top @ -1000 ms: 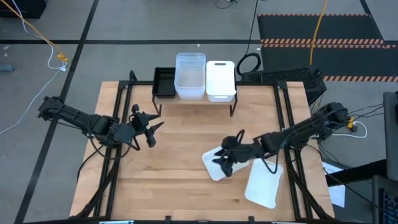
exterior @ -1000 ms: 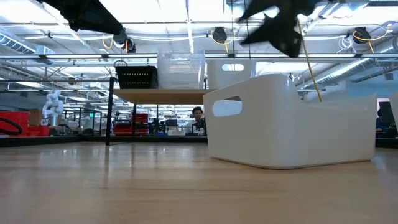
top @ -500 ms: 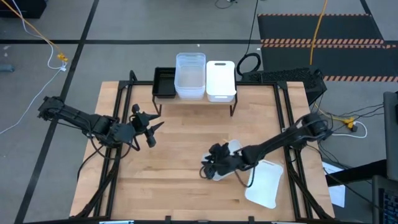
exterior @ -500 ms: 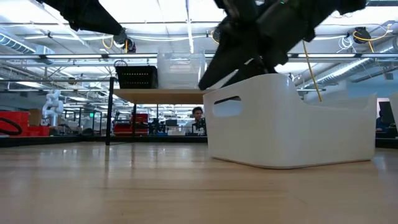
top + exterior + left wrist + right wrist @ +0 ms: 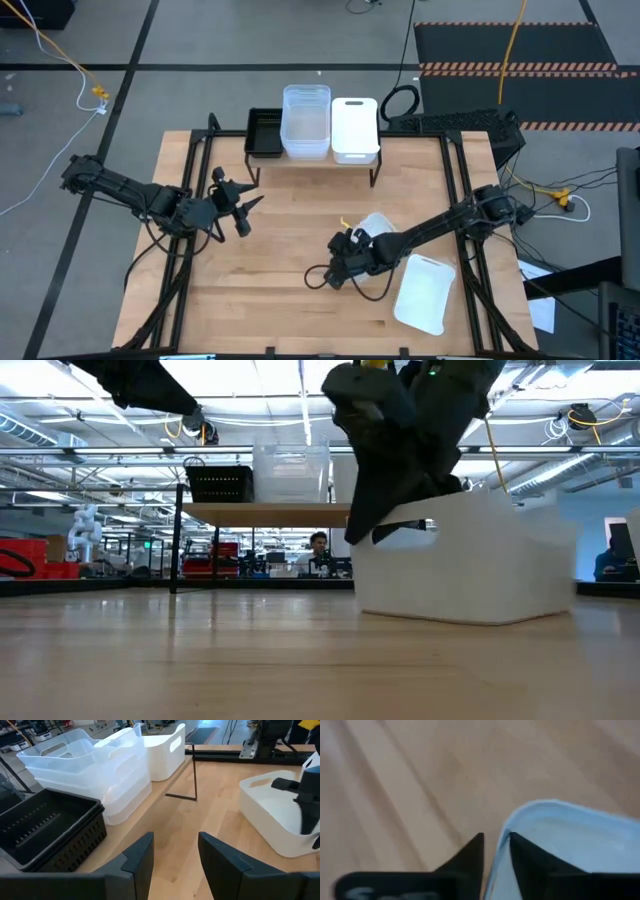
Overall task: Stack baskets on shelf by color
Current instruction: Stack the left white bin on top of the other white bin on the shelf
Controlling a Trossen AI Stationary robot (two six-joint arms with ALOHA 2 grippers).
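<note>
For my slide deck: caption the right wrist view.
Right gripper straddles the rim of a white basket on the wooden tabletop.

Right end effector (image 5: 496, 851) at the rim of a white basket (image 5: 570, 845)

The two dark fingers (image 5: 467, 852) straddle the basket's rounded corner wall: one finger sits outside over the bench (image 5: 395, 785), the other inside the basket. The gap between them is narrow and only partly filled by the thin wall. Light wood grain of the bench runs diagonally. The basket interior appears pale, bluish-white.
</note>
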